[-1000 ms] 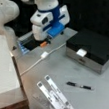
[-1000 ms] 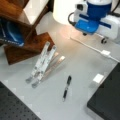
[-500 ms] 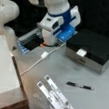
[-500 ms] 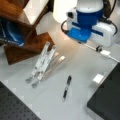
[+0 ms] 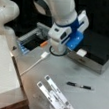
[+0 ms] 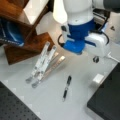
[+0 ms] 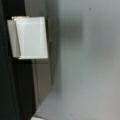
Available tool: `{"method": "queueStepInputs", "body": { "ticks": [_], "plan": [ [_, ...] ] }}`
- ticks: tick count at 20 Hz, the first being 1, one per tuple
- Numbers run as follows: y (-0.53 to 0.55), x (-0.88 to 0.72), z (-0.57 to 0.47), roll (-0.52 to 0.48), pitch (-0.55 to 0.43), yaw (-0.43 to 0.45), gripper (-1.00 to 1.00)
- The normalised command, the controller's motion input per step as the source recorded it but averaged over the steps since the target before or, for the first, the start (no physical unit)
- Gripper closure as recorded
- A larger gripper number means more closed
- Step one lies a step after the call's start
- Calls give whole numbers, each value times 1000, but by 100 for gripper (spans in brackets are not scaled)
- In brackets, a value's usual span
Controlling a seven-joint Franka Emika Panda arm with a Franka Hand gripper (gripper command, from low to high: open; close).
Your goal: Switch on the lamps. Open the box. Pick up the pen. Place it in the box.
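Gripper hovers near my closed box's white tab; its jaws are fully open. Pen lies on table.

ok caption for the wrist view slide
Small white front tab of the shut black-lidded, silver-sided box, seen close above the grey table.

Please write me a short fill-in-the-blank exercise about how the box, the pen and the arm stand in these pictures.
1. The lid of the box is ____.
2. The pen lies on the ____, away from the arm.
3. In the wrist view, the camera looks down on the box's small ____ tab.
4. The arm's wrist hangs over the front edge of the ____; the gripper itself shows in the front views.

Missing words: closed; table; white; box
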Motion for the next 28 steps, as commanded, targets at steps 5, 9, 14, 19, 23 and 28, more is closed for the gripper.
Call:
{"method": "queueStepInputs", "body": {
  "ticks": [5, 9, 14, 19, 23, 28],
  "plan": [
    [16, 288, -121, 359, 11, 28, -100],
    [-29, 203, -172, 435, -48, 33, -100],
    [-82, 138, -269, 366, -66, 19, -100],
    [-93, 15, -251, 247, -57, 29, -100],
    [-48, -127, -172, 277, -73, 17, -100],
    [-37, -219, -165, 332, -71, 38, -100]
  ]
}}
